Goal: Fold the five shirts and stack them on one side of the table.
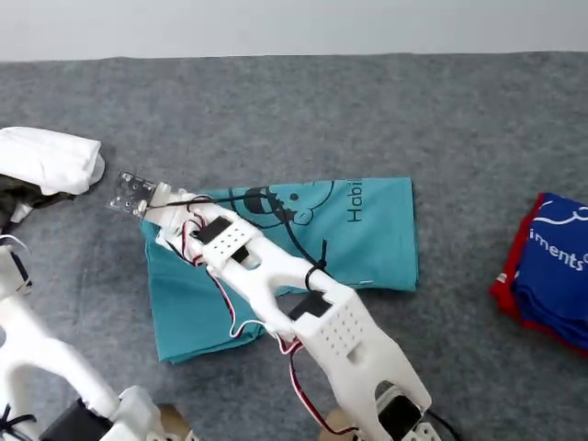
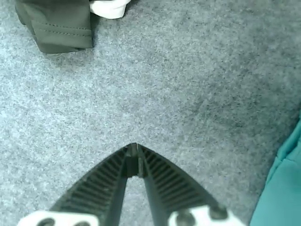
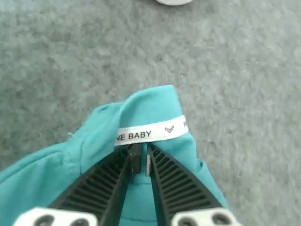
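Teal soft shirt point(image 3: 155, 106) pinched by right claw point(image 3: 141, 162); left claw point(image 2: 134, 157) closed over fuzzy grey table point(image 2: 188, 70).

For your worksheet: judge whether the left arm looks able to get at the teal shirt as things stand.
Probably yes: the left gripper hangs shut over the table, the teal shirt lies close beside it, and nothing stands between them. The right gripper holds the shirt's collar.

I see my right gripper point(image 3: 141, 162) pinched on the collar of the teal shirt point(image 3: 155, 106), its black ribbed fingers point(image 3: 99, 188) meeting just under the white neck label point(image 3: 150, 133). The fabric bunches around the tips over the grey felt table cover point(image 3: 70, 56). A white scrap point(image 3: 173, 2) sits at the far edge.
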Controlling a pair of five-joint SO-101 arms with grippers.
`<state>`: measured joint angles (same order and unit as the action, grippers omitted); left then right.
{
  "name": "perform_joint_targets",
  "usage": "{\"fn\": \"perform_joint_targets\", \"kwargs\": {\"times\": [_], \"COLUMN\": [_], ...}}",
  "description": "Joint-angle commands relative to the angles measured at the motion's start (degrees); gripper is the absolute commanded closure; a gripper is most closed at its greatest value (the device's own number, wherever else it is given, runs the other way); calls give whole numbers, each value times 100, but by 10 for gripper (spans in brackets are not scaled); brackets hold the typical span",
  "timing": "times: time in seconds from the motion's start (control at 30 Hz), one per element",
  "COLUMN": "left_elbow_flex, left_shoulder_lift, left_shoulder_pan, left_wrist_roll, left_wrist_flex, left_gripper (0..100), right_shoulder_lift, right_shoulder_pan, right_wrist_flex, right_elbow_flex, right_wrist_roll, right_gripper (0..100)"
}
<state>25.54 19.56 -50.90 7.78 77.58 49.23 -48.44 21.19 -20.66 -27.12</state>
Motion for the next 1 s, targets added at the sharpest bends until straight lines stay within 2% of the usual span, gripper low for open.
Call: {"fn": "perform_joint_targets", "kwargs": {"times": [0.0, 0.27, 0.37, 0.63, 0.97], "left_elbow_flex": [-163, -163, -163, -171, -207], "left_shoulder_lift": [185, 185, 185, 185, 185], "left_shoulder_pan": [-26, -26, -26, -26, -26], "left_wrist_roll": [-44, -44, -35, -35, -26], "left_wrist_flex": [-88, -88, -88, -114, -123], "left_gripper": [997, 997, 997, 997, 997], "right_shoulder_lift": [286, 1464, 1569, 1560, 1560], "right_shoulder_pan": [-48, -136, -119, -31, 136], "right_wrist_flex": [-127, -101, 338, 2141, 5596], "right_elbow_flex": [-1020, -3077, -3569, -4431, -5908], "right_wrist_roll": [-237, -914, -941, -914, -905], "right_gripper": [960, 960, 960, 960, 960]}}
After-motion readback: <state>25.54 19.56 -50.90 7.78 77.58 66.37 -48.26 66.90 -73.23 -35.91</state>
